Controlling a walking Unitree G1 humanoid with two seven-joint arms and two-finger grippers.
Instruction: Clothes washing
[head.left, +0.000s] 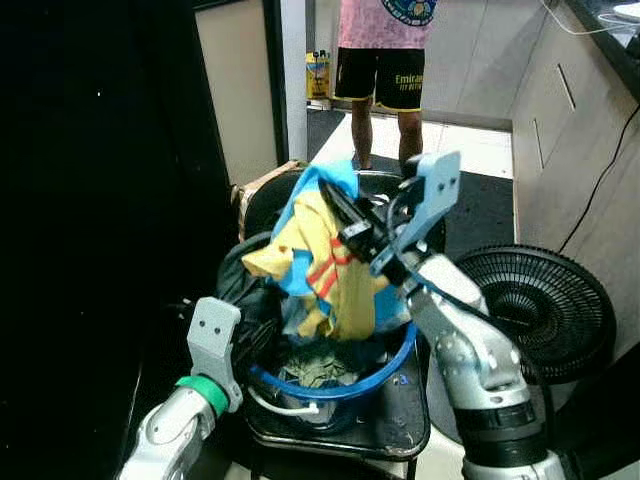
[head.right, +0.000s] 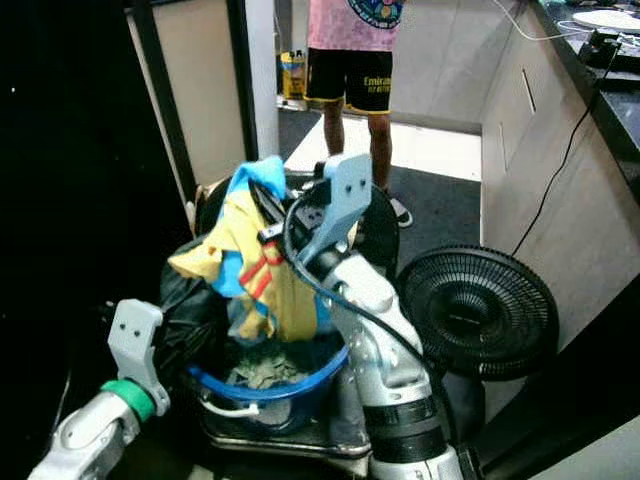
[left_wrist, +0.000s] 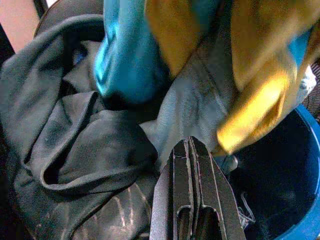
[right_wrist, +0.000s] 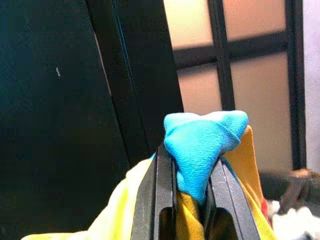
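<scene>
I think I am in a home, in a small room beside the kitchen where clothes get washed. A blue tub (head.left: 385, 375) full of clothes (head.left: 320, 265) sits near me, a black fan (head.left: 535, 305) stands on the floor to the right, and a counter (head.right: 590, 50) with plain cupboard doors (head.left: 555, 120) runs along the right wall. Far off, a person (head.left: 385, 60) in shorts stands on a dark floor mat, and a door with frosted panes (right_wrist: 250, 70) is on the left.
</scene>
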